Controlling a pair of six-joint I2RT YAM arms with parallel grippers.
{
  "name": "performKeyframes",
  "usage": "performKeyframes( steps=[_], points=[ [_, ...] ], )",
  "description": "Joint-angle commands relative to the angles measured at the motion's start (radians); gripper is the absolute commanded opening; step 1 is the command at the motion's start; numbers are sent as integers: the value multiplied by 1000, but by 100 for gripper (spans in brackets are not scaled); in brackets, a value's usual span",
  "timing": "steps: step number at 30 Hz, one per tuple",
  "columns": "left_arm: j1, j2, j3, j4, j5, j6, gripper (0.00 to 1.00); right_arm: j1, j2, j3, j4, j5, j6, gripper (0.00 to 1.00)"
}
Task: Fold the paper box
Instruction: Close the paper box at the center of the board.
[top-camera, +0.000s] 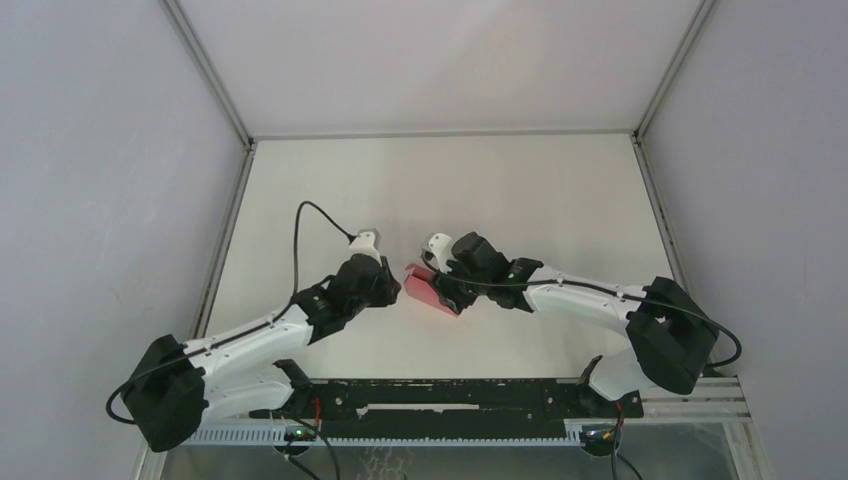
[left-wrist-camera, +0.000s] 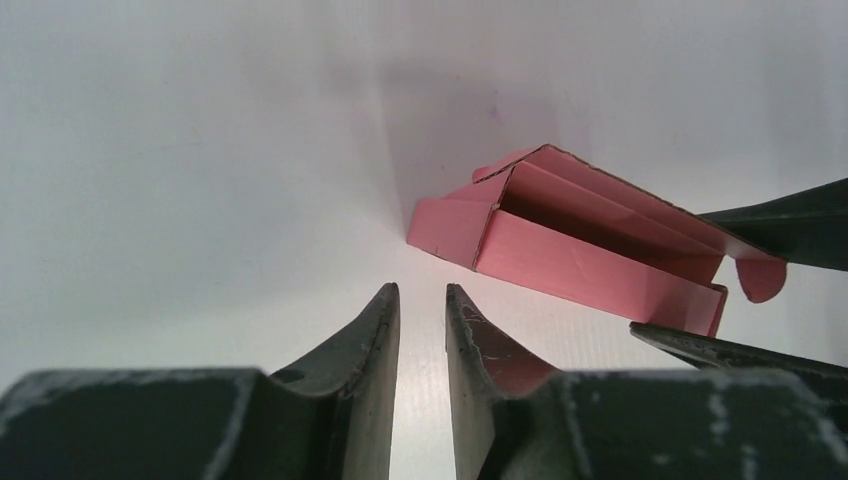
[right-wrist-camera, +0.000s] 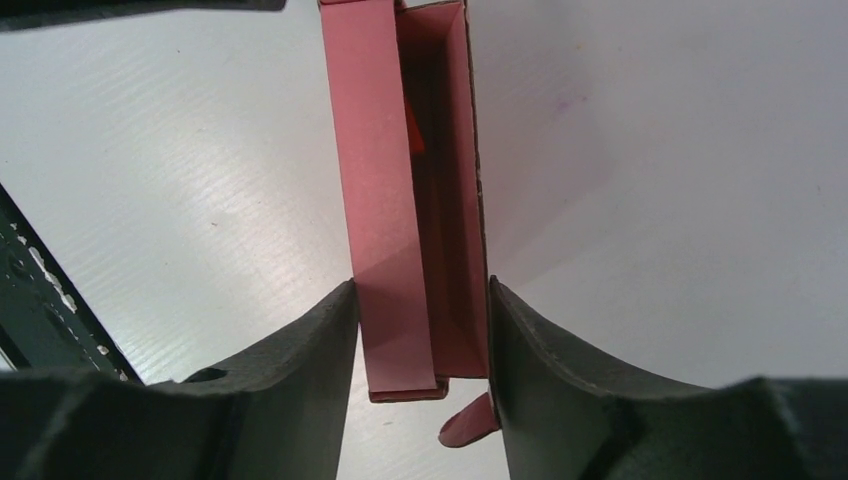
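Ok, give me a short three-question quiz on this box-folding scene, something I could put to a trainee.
1. True or false: the left gripper is holding the paper box.
2. Pick one: the fingers of the right gripper stand A) one on each long side of the box, B) both on the same side of it, C) well away from it.
3. Short answer: is the top of the box open or closed?

Key: 1 false, its narrow gap is empty and the box lies beyond its tips. 2 A. 3 open, the inside shows.
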Motion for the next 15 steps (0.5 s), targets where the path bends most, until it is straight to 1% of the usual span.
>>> performKeyframes(
  steps=[1,3,4,7,12,15],
  points=[
    [28,-91,-14,-39,-13,40,29,10,4,39,28,7,-16,56],
    [40,-142,-13,-59,-15,54,30,10,2,39,28,6,-18,53],
    [47,-161,-13,-65,-12,61,31,10,1,39,28,3,-20,50],
    [67,-191,-10,-55,17,93,35,10,1,44,23,-3,-24,45],
    [70,-177,9,-26,44,147,49,10,7,53,12,-11,-27,39],
    [73,-148,25,-2,80,189,51,8,6,55,11,-26,-34,36]
  ],
)
